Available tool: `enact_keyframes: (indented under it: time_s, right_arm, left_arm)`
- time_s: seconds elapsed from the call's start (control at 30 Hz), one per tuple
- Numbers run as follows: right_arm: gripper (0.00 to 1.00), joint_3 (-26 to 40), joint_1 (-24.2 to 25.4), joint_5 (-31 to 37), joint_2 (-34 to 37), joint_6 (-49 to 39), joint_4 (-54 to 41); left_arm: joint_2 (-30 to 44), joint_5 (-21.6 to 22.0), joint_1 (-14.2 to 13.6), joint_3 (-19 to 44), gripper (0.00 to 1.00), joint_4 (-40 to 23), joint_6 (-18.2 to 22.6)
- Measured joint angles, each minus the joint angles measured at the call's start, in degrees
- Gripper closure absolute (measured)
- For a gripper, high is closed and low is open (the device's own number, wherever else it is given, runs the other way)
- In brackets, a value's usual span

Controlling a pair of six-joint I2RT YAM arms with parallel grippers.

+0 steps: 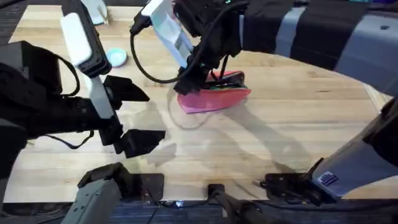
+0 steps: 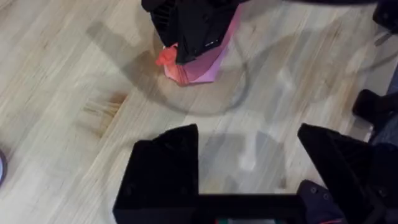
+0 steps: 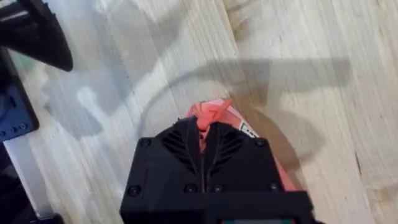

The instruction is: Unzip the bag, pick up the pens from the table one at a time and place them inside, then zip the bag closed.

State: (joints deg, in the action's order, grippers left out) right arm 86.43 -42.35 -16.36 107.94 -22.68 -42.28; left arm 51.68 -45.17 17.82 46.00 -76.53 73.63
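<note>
The coral-pink bag lies on the table near the middle, its top edge facing away from the arms' bases. My right gripper reaches across from the right and is shut on the bag's left end, pinching a bunched coral tab between its black fingers. In the left wrist view that same gripper covers most of the bag. My left gripper hovers open to the left of the bag, nothing between its fingers. The pens are out of view.
A pale blue round object sits at the back left, near a white item at the far edge. A faint ring-shaped mark shows on the wood just in front of the bag's left end. Bare planks stretch to the right.
</note>
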Motion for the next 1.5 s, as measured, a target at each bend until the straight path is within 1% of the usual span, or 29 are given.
enact_keyframes:
  time_s: [0.17, 0.4, 0.6, 0.77, 0.83, 0.97, 1.13, 1.3, 1.4, 1.5]
  right_arm:
    - [0.970, 0.0, 0.0, 0.1, -1.0, 0.0, -0.2]
    - [0.970, 0.0, 0.2, 1.5, -5.1, 0.0, -1.1]
    - [0.970, 0.0, 0.2, 1.5, -5.9, 0.0, -2.8]
    - [0.970, 0.0, 0.2, 1.6, -6.2, 1.0, -3.0]
    - [0.970, 0.0, 0.2, 1.5, -6.2, 1.9, -3.2]
    - [0.970, 0.0, 0.2, 1.5, -6.2, 3.1, -3.2]
    - [0.970, 0.0, 0.2, 1.5, -6.2, 3.5, -3.2]
    - [0.970, 0.0, 0.2, 1.6, -6.2, 3.7, -2.9]
    - [0.970, 0.0, 0.2, 1.6, -6.2, 3.7, -2.6]
    - [0.970, 0.0, 0.2, 1.8, -6.2, 3.7, -2.2]
  left_arm:
    - [0.0, 0.0, 0.0, 0.0, 0.006, 0.0, 0.0]
    - [0.0, 0.0, 0.0, 0.0, 0.006, 0.1, 0.0]
    - [0.0, -0.7, 0.0, 0.0, 0.007, 2.2, 0.1]
    - [1.4, -3.6, 0.0, -0.3, 0.006, 6.7, 0.2]
    - [3.4, -5.5, 0.0, -1.1, 0.006, 9.1, 0.2]
    - [10.5, -9.6, 0.0, -2.2, 0.006, 12.3, 0.2]
    - [17.5, -13.5, -0.3, -2.3, 0.006, 13.8, 2.8]
    - [24.0, -17.4, -1.3, -2.4, 0.006, 17.0, 5.5]
    - [27.5, -19.6, -2.2, -2.4, 0.006, 19.7, 6.1]
    - [30.7, -21.5, -3.6, -2.4, 0.006, 22.8, 6.4]
